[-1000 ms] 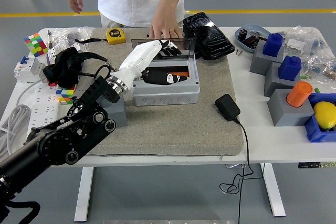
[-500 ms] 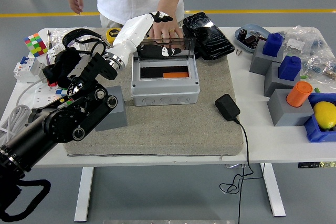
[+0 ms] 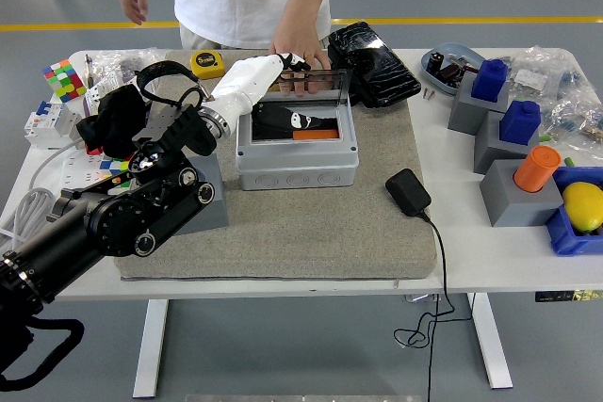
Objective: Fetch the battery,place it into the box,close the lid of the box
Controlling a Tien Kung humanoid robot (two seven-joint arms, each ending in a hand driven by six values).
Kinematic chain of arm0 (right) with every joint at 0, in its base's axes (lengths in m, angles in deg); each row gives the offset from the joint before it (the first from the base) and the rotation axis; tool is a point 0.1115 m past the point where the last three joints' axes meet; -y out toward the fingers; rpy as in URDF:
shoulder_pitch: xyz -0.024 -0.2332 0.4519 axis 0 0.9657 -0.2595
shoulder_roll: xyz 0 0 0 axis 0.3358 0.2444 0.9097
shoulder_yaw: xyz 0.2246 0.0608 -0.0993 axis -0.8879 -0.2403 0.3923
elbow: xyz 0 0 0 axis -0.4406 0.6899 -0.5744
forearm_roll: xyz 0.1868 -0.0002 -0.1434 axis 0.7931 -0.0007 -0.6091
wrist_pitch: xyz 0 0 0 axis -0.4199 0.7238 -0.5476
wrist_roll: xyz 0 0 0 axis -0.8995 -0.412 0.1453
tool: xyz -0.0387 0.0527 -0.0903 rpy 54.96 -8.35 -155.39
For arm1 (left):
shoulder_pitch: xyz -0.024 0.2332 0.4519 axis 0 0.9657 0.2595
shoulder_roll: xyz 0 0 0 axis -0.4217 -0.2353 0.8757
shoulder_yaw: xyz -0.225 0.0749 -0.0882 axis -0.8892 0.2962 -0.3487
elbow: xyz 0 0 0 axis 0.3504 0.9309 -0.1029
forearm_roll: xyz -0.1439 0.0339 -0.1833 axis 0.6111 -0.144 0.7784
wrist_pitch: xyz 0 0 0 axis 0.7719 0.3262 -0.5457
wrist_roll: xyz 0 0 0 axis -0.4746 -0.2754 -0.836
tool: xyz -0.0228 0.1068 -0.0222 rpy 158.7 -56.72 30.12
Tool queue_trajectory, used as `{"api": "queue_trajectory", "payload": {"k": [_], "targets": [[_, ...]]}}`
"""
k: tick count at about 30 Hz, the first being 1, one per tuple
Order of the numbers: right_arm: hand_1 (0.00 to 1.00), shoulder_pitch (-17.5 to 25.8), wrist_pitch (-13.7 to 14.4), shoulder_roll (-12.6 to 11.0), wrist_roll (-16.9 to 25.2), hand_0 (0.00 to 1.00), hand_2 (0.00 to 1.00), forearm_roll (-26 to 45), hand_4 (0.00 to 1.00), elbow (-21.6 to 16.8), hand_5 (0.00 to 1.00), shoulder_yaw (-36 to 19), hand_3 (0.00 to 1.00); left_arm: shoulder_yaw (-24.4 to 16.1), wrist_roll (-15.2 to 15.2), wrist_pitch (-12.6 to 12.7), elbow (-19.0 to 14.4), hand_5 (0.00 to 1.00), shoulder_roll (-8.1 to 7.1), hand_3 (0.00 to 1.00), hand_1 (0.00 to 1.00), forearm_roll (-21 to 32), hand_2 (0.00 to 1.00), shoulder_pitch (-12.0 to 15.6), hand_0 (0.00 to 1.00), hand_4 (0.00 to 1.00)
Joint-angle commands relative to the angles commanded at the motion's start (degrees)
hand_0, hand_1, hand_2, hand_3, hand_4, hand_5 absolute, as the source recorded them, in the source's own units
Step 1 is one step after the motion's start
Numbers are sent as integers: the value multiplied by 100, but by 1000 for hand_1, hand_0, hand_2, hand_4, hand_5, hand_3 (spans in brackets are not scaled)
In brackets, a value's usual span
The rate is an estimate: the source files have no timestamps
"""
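A grey box (image 3: 297, 165) stands on the grey mat (image 3: 311, 233), its clear lid (image 3: 320, 91) tilted up at the back. An orange battery (image 3: 316, 135) lies inside the box beside something dark. My left hand (image 3: 285, 64), white with black fingertips, reaches in from the left and rests at the lid's top edge, its fingers extended and holding nothing. A person's hand (image 3: 300, 47) is behind the clear lid, just behind mine. The right arm is out of the picture.
A black pouch (image 3: 372, 63) and a yellow tape measure (image 3: 207, 63) lie behind the box. A black adapter (image 3: 408, 192) with its cable sits on the mat's right. Grey blocks (image 3: 513, 190) with blue and orange pieces stand at the right. Puzzle cubes (image 3: 64, 78) are at the left.
My left hand rose above the lid and has now come down onto the lid's top edge. The battery stays in the box.
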Motion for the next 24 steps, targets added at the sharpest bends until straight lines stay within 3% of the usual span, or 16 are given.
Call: {"api": "queue_trajectory", "payload": {"k": [12,24], "targets": [[599,-29,10,-9,21,544,587,-31,918,-19,481,-22,543,306,-50,-29,-767,448,-332,752,770,289,750,358,734,998],[599,-23,11,-11,30,545,586,-38,917,-21,481,-8,543,671,-80,-29,-1235,475,-473,740,748,393,739,604,713,998]]}}
